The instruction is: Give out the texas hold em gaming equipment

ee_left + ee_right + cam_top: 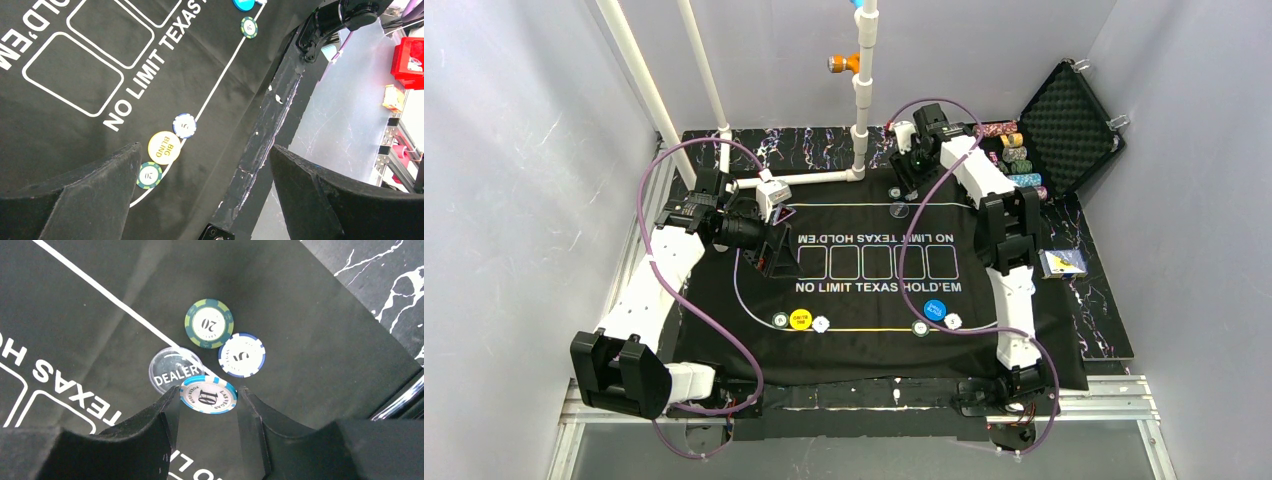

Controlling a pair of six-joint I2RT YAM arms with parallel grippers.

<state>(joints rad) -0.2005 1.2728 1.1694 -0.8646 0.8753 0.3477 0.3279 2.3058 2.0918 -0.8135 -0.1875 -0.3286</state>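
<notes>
This is a robotics lab test cell: plain grey panels [514, 150] wall the table [1109, 300] in from nine round to three o'clock. A white pipe frame [864, 120] stands at twelve, and aluminium rails [1114, 398] carry the arm bases [1009, 385] at six.

Top camera, high on the near side, looks down on the whole mat [864, 350]; left wrist slants rightward along its near edge, right wrist sits close above its far edge.

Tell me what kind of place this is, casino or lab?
Likely a lab test cell, not a card room: plain grey walls all round, a white pipe frame at the back, robot arms beside the poker mat.
</notes>
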